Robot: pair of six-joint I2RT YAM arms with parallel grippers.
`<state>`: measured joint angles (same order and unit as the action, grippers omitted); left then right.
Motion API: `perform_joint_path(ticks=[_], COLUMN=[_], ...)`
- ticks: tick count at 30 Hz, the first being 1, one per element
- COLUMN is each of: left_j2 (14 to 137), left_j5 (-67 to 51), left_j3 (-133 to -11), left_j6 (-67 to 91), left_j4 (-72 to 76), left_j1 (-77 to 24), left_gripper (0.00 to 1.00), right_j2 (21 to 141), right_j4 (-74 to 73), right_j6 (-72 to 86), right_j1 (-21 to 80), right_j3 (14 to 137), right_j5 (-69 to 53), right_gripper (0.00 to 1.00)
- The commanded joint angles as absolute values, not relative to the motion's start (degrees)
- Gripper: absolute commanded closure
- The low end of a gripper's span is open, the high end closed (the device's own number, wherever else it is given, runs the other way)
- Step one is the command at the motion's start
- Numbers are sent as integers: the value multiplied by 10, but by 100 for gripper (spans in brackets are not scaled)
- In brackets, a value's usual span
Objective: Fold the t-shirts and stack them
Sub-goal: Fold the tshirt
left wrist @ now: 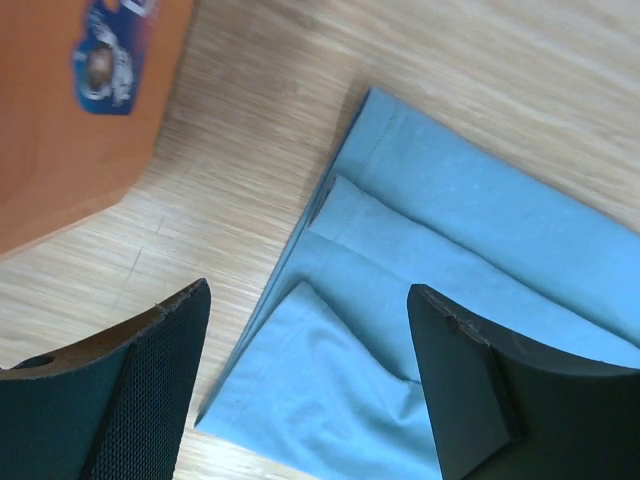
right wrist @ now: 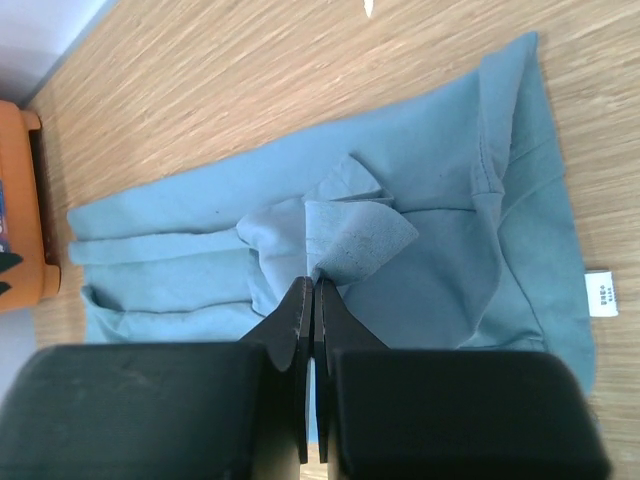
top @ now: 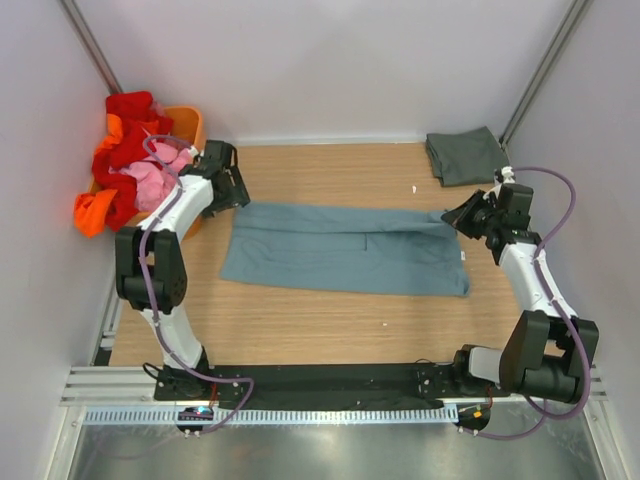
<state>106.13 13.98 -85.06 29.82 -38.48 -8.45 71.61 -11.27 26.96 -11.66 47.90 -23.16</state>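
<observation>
The blue-teal t-shirt [top: 345, 250] lies folded lengthwise into a long strip across the middle of the table. My right gripper [top: 460, 215] is shut on a pinched corner of this shirt [right wrist: 350, 235] at its right end and holds the corner lifted. My left gripper [top: 228, 190] is open and empty just above the shirt's left end [left wrist: 400, 330], its fingers either side of the folded edge. The dark grey-green t-shirt [top: 465, 157] lies folded at the back right corner.
An orange basket [top: 190, 128] heaped with red, pink and orange clothes stands at the back left, close beside my left gripper; its wall shows in the left wrist view [left wrist: 80, 130]. White walls enclose the table on three sides.
</observation>
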Motion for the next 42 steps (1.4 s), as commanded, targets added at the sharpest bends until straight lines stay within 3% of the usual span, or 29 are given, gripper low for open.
perform_joint_path(ticks=[1, 9, 10, 12, 13, 15, 23, 28, 42], left_j2=[1006, 929, 909, 889, 869, 851, 817, 769, 549], left_j5=[155, 138, 138, 139, 139, 137, 100, 85, 112], left_j3=[-853, -814, -806, -783, -775, -752, -714, -700, -534], left_j6=[303, 305, 305, 303, 302, 304, 311, 284, 242], left_j4=[-395, -406, -406, -408, -408, -407, -394, -412, -436], left_j1=[-80, -83, -83, -83, -83, -83, -91, -117, -124], left_gripper=[20, 21, 21, 21, 21, 20, 23, 25, 24], right_j2=[708, 619, 607, 586, 584, 581, 629, 718, 986], right_j4=[-103, -122, -128, -140, -148, -165, -89, -100, -207], right_j6=[272, 303, 312, 341, 347, 355, 386, 339, 212], right_j1=[-119, -119, -119, -118, -120, -119, -110, -80, 32], right_j3=[473, 396, 371, 346, 331, 325, 364, 444, 704], right_j5=[-252, -186, -165, -122, -102, -69, -157, -166, -29], right_gripper=[98, 95, 79, 37, 23, 20, 22, 32, 41])
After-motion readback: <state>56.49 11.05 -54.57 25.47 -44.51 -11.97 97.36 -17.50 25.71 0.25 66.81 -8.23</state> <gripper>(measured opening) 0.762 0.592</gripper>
